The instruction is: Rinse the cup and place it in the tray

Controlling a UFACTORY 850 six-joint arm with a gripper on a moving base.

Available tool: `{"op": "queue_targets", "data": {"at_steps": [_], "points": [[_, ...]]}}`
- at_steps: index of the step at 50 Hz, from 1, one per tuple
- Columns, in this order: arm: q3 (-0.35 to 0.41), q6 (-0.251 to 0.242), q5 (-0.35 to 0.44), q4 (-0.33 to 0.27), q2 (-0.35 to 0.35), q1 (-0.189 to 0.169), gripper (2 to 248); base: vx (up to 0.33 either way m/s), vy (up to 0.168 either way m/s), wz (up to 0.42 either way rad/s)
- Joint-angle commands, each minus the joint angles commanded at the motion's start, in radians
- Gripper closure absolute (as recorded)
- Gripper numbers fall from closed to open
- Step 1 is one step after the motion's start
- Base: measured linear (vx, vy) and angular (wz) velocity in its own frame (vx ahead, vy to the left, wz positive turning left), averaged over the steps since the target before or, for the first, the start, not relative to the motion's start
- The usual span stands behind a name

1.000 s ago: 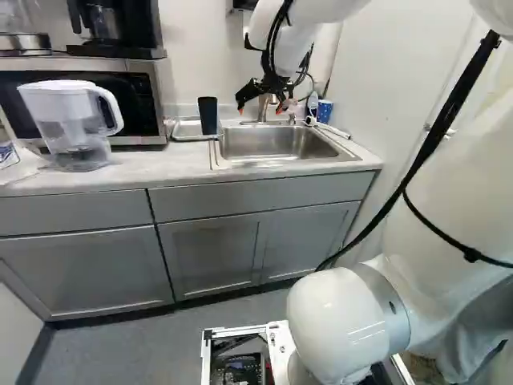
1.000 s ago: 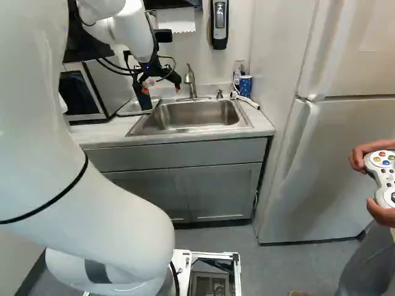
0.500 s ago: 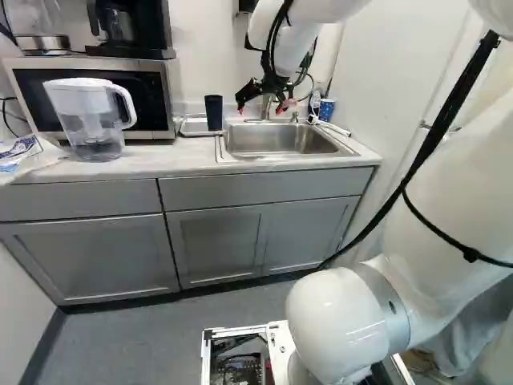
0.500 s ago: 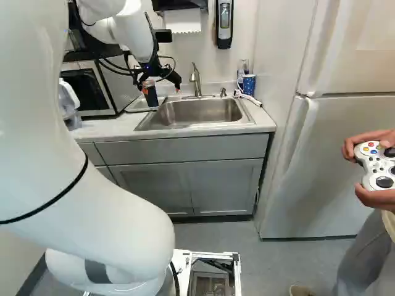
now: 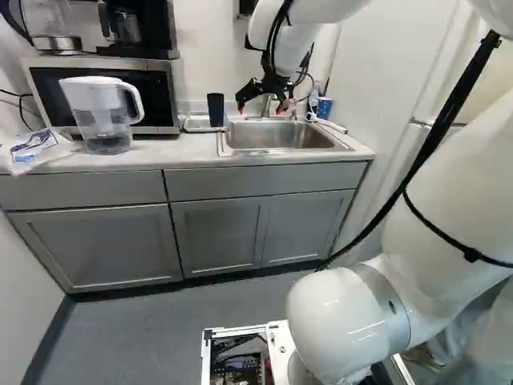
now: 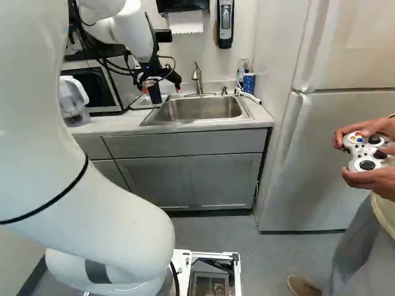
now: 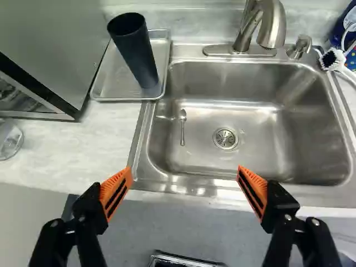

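Wrist view: smooth, tapered cup (image 7: 137,54)

Rectangular steel sink (image 7: 250,122): open passage above its front edge.
Sink's back edge: curved steel faucet (image 7: 272,25) blocks.
Silver metal tray (image 7: 114,78): tall black plastic cup (image 7: 136,53) obstructs; silver-black boxy microwave (image 5: 155,100) beside.

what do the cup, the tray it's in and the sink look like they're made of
Cup: probably matte plastic, given its even, dark, low-sheen wall, though coated metal is possible.
Tray: metal, perhaps aluminium, with a dull silvery surface and raised rim.
Sink: seemingly brushed stainless steel, by its grey metallic surface and soft, streaky reflections.
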Motion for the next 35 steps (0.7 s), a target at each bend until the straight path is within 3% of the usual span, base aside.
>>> {"op": "queue_targets", "data": {"at_steps": [35], "points": [[0.0,0.0,0.0,0.0,0.0,0.0,3,-0.108,0.002,0.017]]}}
